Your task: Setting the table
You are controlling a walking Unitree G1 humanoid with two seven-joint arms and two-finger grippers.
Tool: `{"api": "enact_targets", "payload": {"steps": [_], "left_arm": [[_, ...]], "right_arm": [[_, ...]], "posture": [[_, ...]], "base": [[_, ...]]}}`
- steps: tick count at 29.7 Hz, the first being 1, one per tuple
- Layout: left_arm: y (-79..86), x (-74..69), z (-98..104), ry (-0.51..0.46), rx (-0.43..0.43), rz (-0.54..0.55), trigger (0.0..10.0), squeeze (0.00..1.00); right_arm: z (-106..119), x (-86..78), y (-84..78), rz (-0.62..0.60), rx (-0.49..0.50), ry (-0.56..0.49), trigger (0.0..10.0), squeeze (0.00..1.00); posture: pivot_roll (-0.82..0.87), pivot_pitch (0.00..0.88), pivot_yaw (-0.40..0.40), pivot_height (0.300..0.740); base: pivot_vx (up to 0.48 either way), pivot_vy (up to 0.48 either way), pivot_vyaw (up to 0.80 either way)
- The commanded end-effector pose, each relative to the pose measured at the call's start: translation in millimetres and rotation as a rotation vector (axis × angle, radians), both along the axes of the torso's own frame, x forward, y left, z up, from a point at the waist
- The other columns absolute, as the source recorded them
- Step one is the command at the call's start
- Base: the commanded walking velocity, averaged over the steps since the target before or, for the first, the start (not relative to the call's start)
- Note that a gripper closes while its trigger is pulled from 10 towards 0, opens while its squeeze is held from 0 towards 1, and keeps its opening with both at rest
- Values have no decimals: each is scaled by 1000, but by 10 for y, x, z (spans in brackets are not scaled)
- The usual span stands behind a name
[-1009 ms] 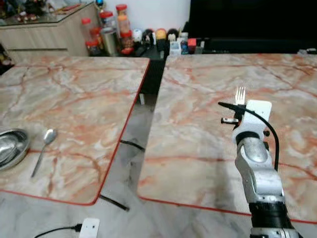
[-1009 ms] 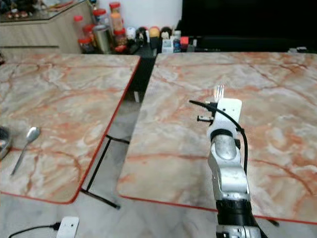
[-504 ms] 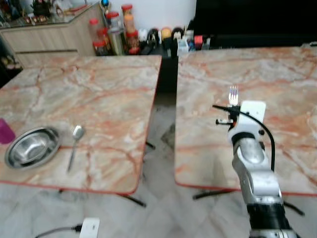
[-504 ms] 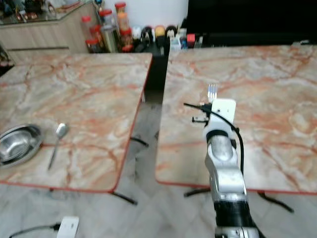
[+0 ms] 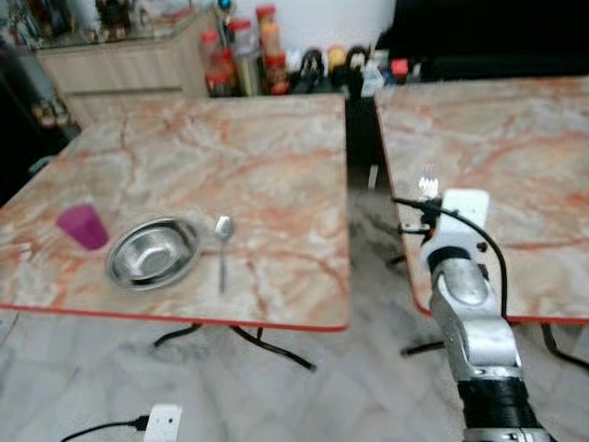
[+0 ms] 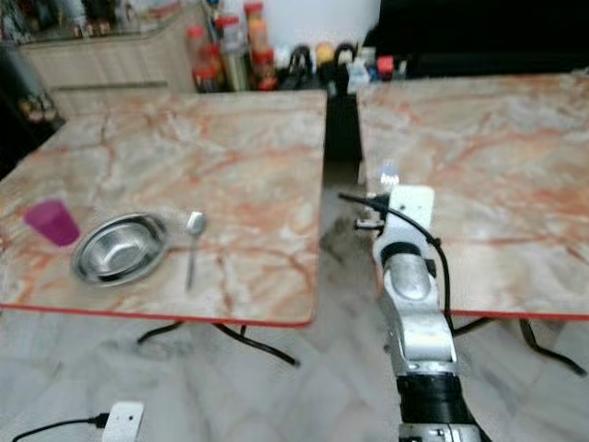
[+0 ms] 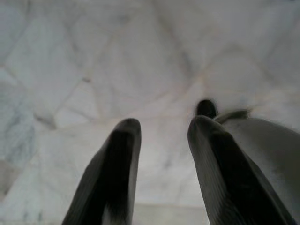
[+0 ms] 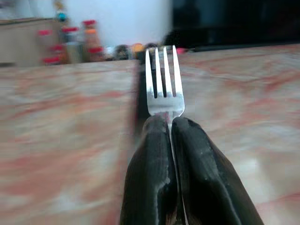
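A floor-wide gap separates two marble tables, the left table edged in red along its near side. The right gripper, raised over that gap by the right table's corner, pinches a fork tight between its fingers, tines pointing forward. A steel bowl, spoon and purple cup sit near the left table's front edge. The left gripper hangs parted over floor tiles.
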State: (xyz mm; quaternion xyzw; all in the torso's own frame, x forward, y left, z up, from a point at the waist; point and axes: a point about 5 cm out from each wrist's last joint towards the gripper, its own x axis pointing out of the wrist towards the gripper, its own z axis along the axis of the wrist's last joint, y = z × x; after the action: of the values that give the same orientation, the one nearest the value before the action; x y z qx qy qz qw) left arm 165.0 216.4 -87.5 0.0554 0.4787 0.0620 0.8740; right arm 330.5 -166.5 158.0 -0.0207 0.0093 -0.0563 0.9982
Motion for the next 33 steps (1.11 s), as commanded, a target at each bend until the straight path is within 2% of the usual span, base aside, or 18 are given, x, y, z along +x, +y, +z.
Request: {"api": "enact_targets", "payload": {"steps": [1, 11, 27, 33], "left_arm": [[57, -36, -5, 13, 14, 12, 10000, 0], [30, -18, -3, 9, 16, 10, 10000, 0], [34, 28, 21, -17, 28, 9, 10000, 0], [31, 43, 27, -21, 33, 8, 10000, 0]], "right_arm": [[71, 11, 39, 18, -5, -27, 10000, 0], [50, 9, 56, 27, -4, -17, 10000, 0], [29, 13, 92, 55, -8, -5, 10000, 0], [32, 14, 104, 61, -5, -7, 10000, 0]], "posture": [[-35, 42, 75, 740], [-33, 42, 73, 740], [-30, 42, 72, 740], [-31, 43, 72, 740]], "base": [[0, 480, 0], [0, 480, 0], [0, 0, 0], [302, 0, 0]]}}
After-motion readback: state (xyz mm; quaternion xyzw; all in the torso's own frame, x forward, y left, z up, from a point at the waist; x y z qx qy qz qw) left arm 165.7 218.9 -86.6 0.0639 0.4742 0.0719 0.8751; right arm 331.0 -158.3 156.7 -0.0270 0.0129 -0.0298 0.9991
